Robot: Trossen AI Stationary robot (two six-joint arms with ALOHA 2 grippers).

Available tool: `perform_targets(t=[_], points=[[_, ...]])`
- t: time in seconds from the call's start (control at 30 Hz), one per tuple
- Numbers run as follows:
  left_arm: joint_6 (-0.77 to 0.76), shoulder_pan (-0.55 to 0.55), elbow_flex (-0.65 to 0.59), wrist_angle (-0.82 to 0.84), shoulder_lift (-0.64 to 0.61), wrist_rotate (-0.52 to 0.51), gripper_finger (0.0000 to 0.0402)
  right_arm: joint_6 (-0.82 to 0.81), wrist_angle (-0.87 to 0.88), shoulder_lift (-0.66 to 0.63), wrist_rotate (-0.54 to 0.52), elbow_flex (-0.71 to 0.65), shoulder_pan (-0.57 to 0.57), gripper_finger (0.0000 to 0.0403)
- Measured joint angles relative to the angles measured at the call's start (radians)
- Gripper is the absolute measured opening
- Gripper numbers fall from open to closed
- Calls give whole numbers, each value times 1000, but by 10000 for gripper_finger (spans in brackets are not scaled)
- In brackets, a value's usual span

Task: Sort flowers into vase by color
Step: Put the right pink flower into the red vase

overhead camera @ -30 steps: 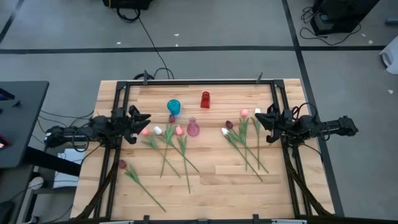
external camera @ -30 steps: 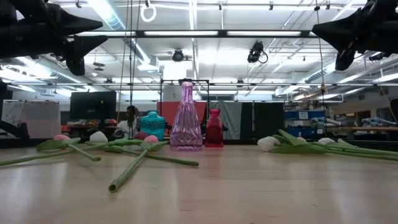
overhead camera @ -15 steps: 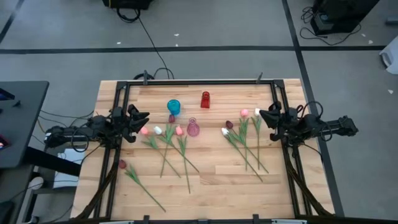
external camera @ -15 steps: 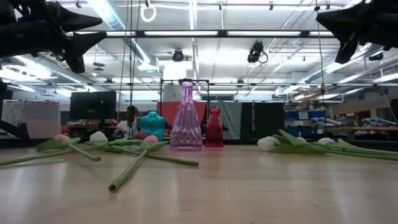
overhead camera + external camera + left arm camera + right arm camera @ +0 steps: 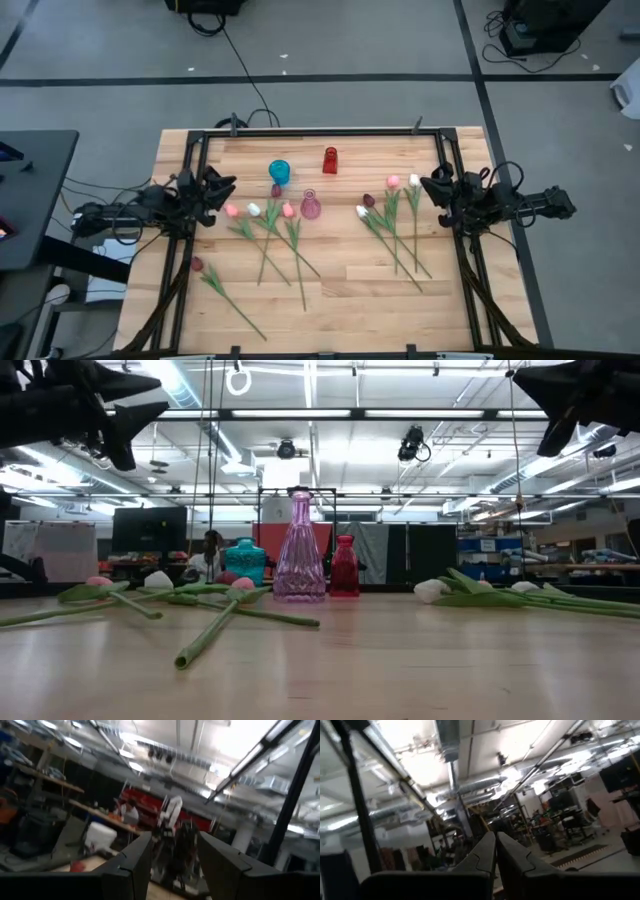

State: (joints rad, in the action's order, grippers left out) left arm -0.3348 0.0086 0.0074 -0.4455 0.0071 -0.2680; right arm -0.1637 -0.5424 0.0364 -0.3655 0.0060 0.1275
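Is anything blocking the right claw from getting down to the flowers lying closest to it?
Nothing visible does. The right gripper hangs shut, above the table's right edge, with the nearest flowers lying in the open on the wood beside it. Nothing covers them.

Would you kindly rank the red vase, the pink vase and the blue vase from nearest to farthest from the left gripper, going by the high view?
From the left gripper:
1. Blue vase, nearest, toward the table's far side.
2. Pink vase, near the table's middle.
3. Red vase, farthest, at the far side.
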Motion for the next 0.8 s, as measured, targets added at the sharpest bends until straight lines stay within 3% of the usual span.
perform_targets(t=[0.07,0.3,0.63,0.8], points=[[53,0,0,-41,0,8,163,-26,46,10,-12,20,-1,26],[58,0,72,44,116,2,163,-147,535,182,-92,270,-1,7],[41,-3,282,240,415,0,163,-207,752,481,-83,536,-1,31],[70,-13,302,185,528,1,163,-270,911,593,23,649,-4,29]])
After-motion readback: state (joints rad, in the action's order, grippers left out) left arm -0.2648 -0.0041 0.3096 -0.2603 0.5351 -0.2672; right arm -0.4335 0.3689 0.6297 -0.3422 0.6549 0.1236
